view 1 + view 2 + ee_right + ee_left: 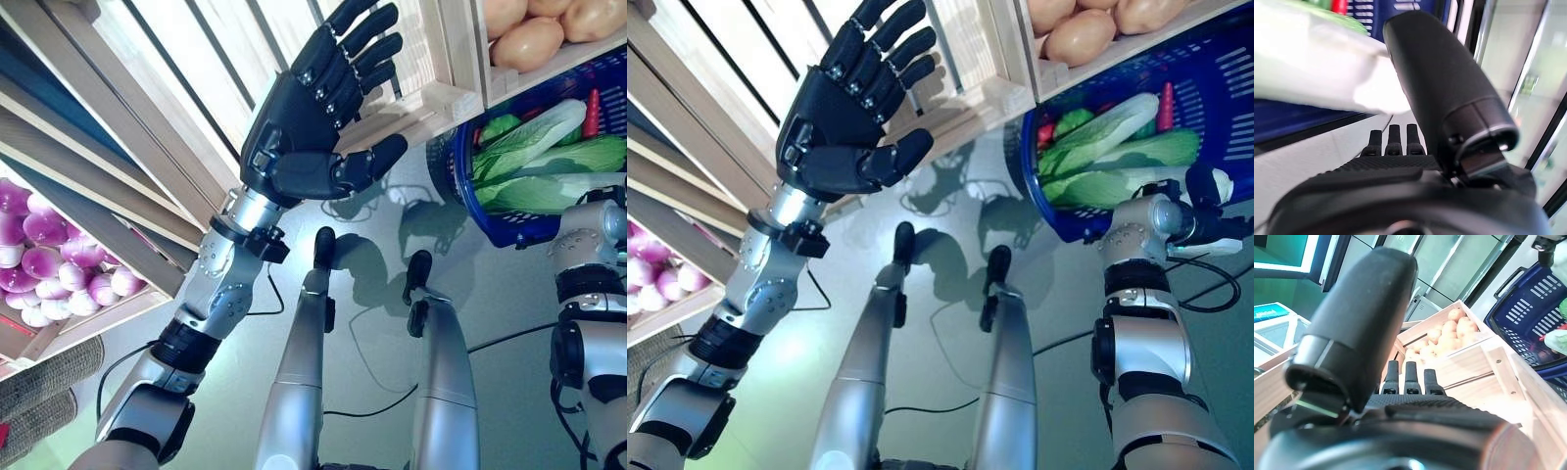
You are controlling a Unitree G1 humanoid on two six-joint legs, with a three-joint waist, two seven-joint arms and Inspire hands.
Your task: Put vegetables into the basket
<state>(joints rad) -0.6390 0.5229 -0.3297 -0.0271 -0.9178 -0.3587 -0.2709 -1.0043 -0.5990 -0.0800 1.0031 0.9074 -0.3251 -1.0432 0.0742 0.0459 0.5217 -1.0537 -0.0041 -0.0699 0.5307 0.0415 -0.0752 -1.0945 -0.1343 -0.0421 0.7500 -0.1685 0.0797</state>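
1. Left eye view: we see our left hand [318, 108] raised with fingers spread straight and empty, in front of the slatted wooden crates [431, 98].
2. Our right hand [1205, 201] sits at the near rim of the blue basket [1225, 93]; its wrist view shows straight fingers and a pale vegetable stalk [1317, 73] against the thumb. It is not gripped.
3. We judge the task well along: leafy greens [549, 162] and something red already lie in the perforated plastic basket.
4. Smooth round potatoes [529, 41] and purple-white onions [44, 257] remain in crates.
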